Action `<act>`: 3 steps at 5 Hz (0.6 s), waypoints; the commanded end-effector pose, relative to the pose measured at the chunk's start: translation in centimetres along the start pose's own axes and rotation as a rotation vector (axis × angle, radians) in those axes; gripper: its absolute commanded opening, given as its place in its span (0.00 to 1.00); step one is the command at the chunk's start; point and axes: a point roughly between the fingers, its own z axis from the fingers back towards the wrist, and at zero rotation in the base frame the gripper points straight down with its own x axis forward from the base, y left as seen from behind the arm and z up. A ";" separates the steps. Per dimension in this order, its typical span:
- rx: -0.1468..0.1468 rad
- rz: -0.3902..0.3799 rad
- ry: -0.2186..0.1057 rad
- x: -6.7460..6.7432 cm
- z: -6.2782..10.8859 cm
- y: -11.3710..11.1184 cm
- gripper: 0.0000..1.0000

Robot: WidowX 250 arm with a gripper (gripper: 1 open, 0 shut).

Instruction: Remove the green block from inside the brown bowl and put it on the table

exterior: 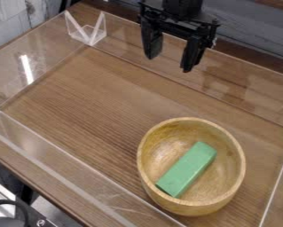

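At lower right of the frame: bowl on the bench, block lying inside it, untouched. Hand at top centre, released, empty, well apart. Lift-out and placing both remain.

- The scene is evenly and fairly brightly lit, with soft light that seems to come from above.
- The tabletop shows a pale, washed-out sheen across its far part, dulling the wood grain there.
- The clear walls catch white streaks of glare, strongest at the left and along the near edge.
- The brown bowl casts only a faint, soft shadow at its base; its inner wall darkens slightly beside the green block.
- The gripper reads as a dark, nearly featureless silhouette.
- The picture is small and coarse; edges look soft and fine detail is lost, most of all at the corners.
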 end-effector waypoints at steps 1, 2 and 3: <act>0.003 -0.078 0.020 -2.3 -1.5 -2.1 1.00; 0.009 -0.184 0.004 -5.6 -2.6 -5.1 1.00; 0.020 -0.225 -0.030 -7.0 -4.5 -7.3 1.00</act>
